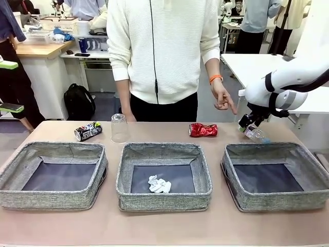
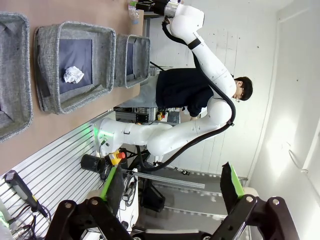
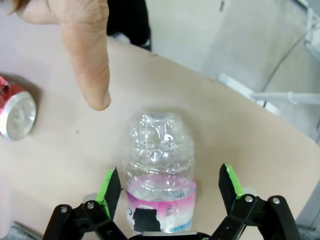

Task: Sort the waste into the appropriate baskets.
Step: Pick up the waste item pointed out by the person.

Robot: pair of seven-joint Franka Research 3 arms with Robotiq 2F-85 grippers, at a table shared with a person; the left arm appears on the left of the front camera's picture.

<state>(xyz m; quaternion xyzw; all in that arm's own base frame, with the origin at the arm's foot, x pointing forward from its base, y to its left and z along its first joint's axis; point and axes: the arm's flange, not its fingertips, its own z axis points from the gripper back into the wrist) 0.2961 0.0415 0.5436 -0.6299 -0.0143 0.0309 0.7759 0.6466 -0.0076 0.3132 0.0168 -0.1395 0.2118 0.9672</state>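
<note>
So far only the paper wad lies in the middle basket; the left basket and right basket hold nothing. The dark can, cup, red can and bottle lie on the table behind them, not yet sorted. The right gripper stands wide open around the bottle, not gripping it; the left gripper is open and empty.

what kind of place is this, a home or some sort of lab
Most likely a robotics lab or research workshop. A white robot arm works at the table, a slotted metal mounting frame with a red stop button sits beside it, and cluttered workbenches with other people stand behind.
</note>
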